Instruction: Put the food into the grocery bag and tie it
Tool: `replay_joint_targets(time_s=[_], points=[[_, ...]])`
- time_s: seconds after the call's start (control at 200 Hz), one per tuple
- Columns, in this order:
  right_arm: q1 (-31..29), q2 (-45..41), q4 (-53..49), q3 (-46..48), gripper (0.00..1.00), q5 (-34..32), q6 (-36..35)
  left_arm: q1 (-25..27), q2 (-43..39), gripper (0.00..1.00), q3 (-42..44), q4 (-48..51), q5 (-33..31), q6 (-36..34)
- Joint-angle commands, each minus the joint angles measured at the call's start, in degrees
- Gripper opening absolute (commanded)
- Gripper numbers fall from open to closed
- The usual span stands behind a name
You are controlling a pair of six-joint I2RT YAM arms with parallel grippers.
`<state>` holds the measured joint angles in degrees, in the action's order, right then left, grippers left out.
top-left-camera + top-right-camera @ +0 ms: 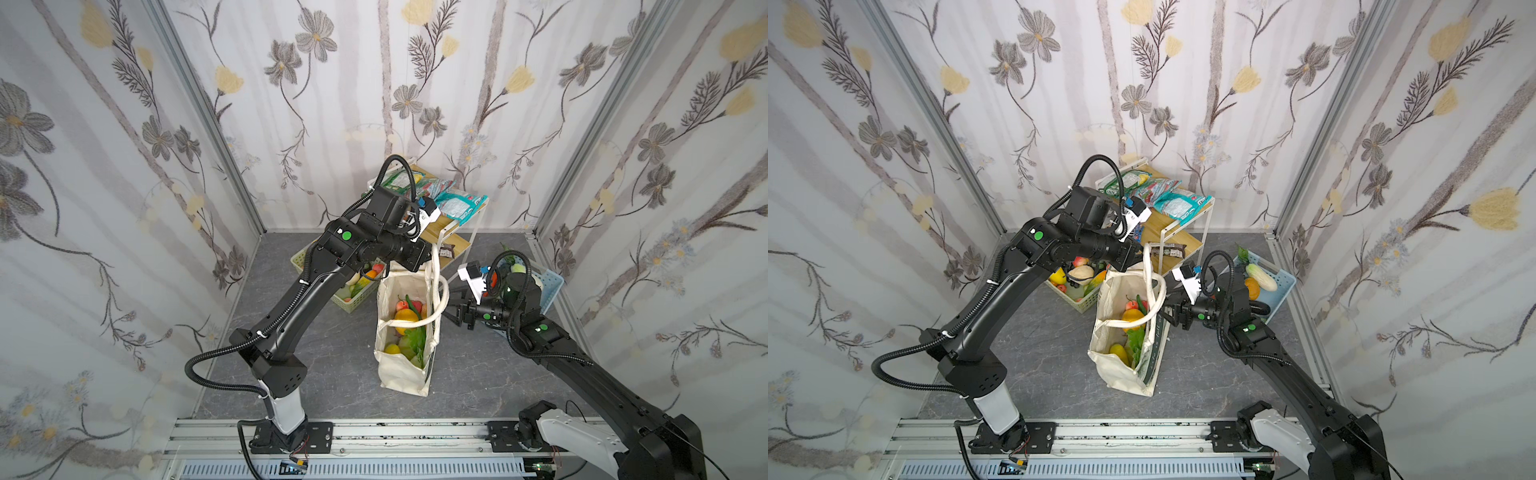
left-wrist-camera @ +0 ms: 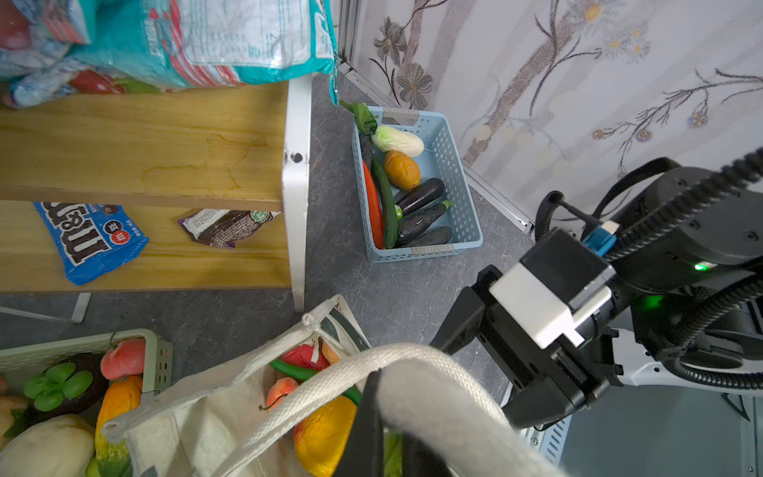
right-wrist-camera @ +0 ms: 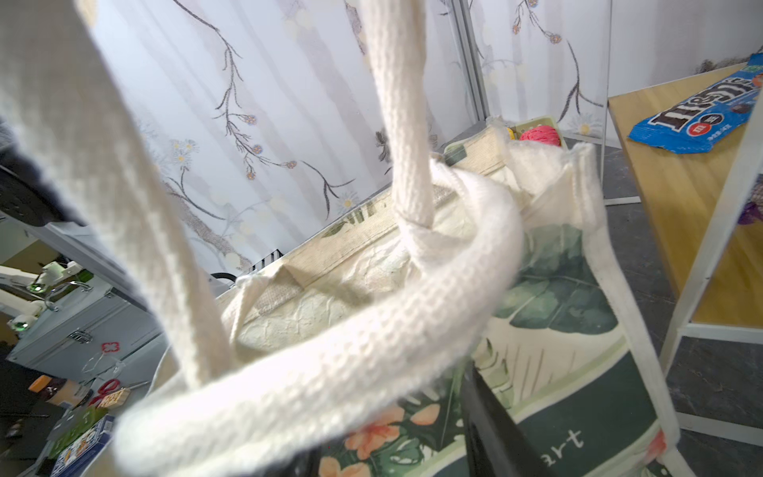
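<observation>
The grocery bag (image 1: 399,365) stands in the middle, with food (image 1: 405,316) inside. At its 12 o'clock the left gripper (image 1: 429,254) is clenched on one rope handle (image 1: 1147,266). At 3 o'clock the right gripper (image 1: 452,309), jaws half apart, meets the second handle (image 3: 371,342); whether it grips cannot be told. Beyond lie two baskets: a green basket (image 1: 300,259) and a blue basket (image 1: 552,286).

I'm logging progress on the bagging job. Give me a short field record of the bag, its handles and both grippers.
grocery bag: upright, mouth open
food: several toy fruits and vegetables inside the bag
left gripper: shut on one rope handle, held raised
right gripper: jaws apart beside the other handle; contact unclear
tie: not yet made
pale green basket: holds more toy food
</observation>
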<state>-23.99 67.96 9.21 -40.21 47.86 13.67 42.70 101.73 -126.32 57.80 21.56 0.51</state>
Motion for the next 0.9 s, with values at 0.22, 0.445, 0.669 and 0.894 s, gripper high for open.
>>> replay_joint_targets(time_s=[0.22, 0.445, 0.669, 0.894], points=[[-3.82, -0.87, 10.21, -0.73, 0.51, 2.05, 4.6, 0.02, 1.73, 0.02, -0.52, -1.54, -0.12, 0.84], [-6.2, 2.09, 19.55, -0.17, 0.54, 4.29, 8.4, 0.01, 3.27, 0.04, -0.59, -3.21, 0.67, 2.67], [-10.03, 4.8, 19.77, -1.73, 0.64, 4.66, 3.95, -0.55, 4.53, 0.04, -0.5, -4.47, -0.18, 5.16], [-13.45, 6.82, 22.9, 0.62, 0.67, 1.52, -1.55, -2.08, 6.17, 0.03, -0.33, -6.99, 0.56, 11.17]])
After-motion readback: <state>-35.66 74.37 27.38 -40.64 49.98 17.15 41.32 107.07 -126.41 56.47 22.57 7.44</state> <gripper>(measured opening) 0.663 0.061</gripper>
